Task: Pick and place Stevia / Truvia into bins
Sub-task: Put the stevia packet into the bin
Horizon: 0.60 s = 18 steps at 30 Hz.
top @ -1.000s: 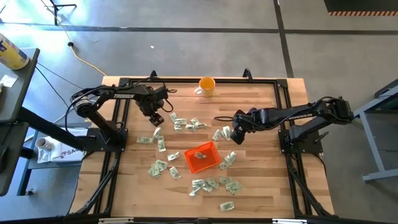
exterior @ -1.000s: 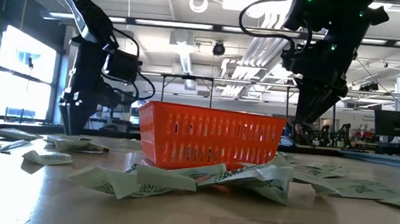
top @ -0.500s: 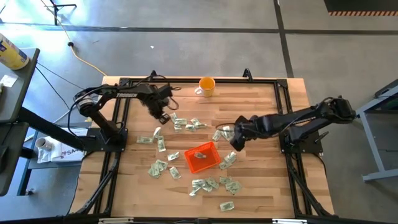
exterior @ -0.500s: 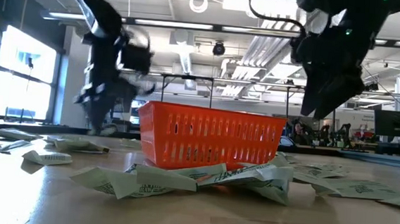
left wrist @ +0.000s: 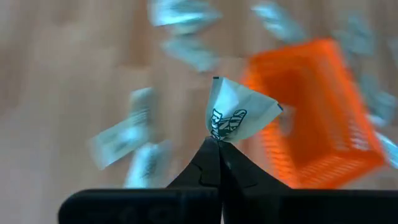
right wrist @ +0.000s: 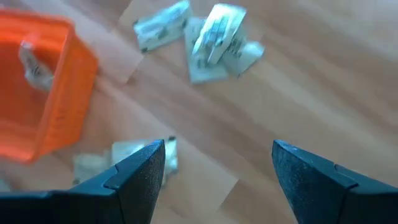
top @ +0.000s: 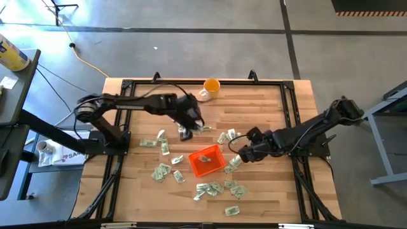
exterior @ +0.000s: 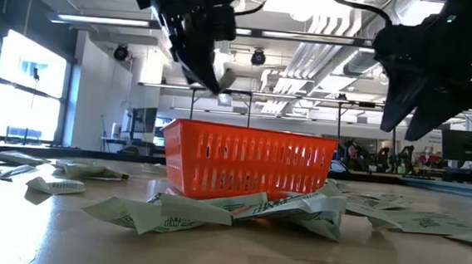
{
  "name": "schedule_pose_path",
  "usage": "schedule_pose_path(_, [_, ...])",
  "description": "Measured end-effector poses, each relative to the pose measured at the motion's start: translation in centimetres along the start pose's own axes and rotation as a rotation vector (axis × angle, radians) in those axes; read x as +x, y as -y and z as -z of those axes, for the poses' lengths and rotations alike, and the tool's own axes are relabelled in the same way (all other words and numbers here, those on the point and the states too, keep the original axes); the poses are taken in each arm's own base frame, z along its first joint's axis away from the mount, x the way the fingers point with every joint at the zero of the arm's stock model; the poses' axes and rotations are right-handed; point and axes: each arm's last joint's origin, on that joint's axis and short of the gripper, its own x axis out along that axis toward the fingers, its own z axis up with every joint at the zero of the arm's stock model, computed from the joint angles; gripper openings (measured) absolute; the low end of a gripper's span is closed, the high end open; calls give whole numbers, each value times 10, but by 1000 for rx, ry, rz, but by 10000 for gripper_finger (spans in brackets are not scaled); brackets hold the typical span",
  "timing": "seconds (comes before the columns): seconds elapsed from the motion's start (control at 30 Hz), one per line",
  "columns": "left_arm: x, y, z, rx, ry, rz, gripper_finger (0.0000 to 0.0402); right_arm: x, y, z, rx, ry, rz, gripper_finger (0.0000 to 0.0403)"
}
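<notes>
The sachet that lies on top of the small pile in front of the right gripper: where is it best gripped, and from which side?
Probably across its narrow width, coming down from above. The top sachet leans on the other sachets, so its long edges seem lifted off the table, which leaves room for a finger on each side. The right gripper is already open.

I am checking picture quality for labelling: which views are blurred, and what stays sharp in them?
Left wrist view: table, packets and orange tray smear with motion, while the left hand and its pinched packet stay sharp. Right wrist view: mild blur overall. High and low views: mostly sharp.
</notes>
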Motion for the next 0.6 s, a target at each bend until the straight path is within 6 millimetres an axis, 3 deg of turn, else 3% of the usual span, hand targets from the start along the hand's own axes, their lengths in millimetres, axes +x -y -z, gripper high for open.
schedule_pose_path(0.17, [36, 25, -4, 159, -50, 166, 22, -4, -3, 11, 15, -80, -33, 286])
schedule_pose_path(0.3, [63, 58, 1, 227, -82, 277, 24, -5, -1, 17, 9, -129, -18, 286])
schedule_pose_path(0.43, [80, 85, 6, 219, -108, 251, 30, -6, -1, 19, 19, -140, -17, 286])
schedule_pose_path(0.6, [85, 89, 4, 138, -79, 86, 72, -6, -1, 19, -46, -94, -8, 286])
